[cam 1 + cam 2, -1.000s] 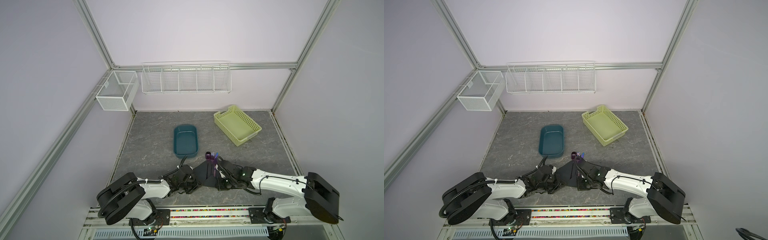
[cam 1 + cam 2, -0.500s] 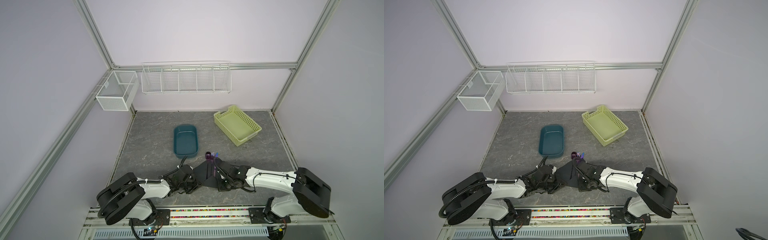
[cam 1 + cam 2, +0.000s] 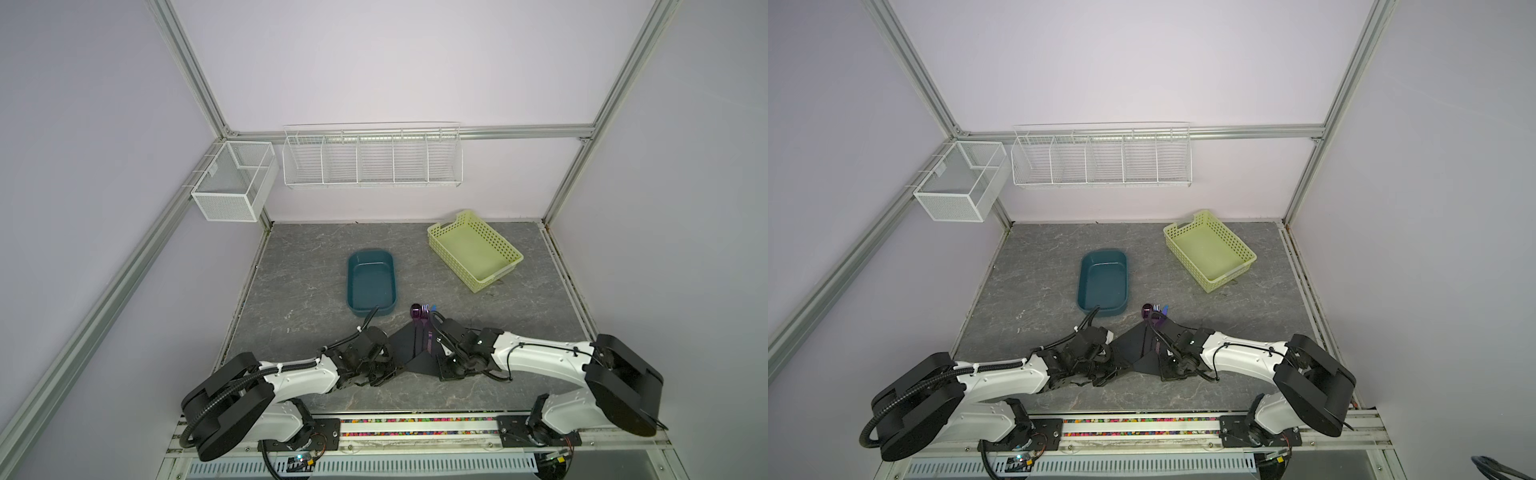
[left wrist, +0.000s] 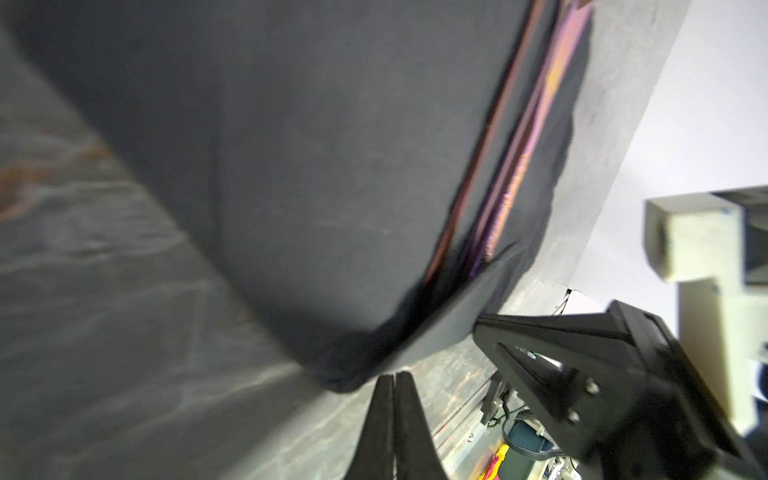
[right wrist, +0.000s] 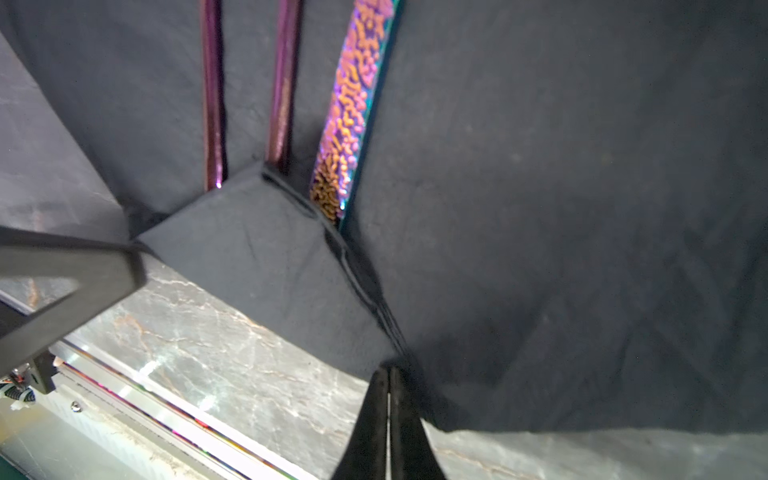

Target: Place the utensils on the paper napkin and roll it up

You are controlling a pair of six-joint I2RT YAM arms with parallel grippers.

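In both top views the paper napkin (image 3: 409, 345) lies at the front of the table (image 3: 519, 332), the utensils (image 3: 419, 311) on it, heads past its far corner. In the left wrist view the left gripper (image 4: 392, 380) stands with jaws together at the napkin's edge; if paper is caught, we cannot tell. In the right wrist view the right gripper (image 5: 388, 374) is clamped on the napkin at its folded corner. We think the roll should go low and tight over the handles. We read no writing anywhere.

Matte black napkin (image 5: 540, 166) — mottled iridescent purple-orange utensils (image 5: 353, 104) — grey marbled table (image 3: 299, 291).
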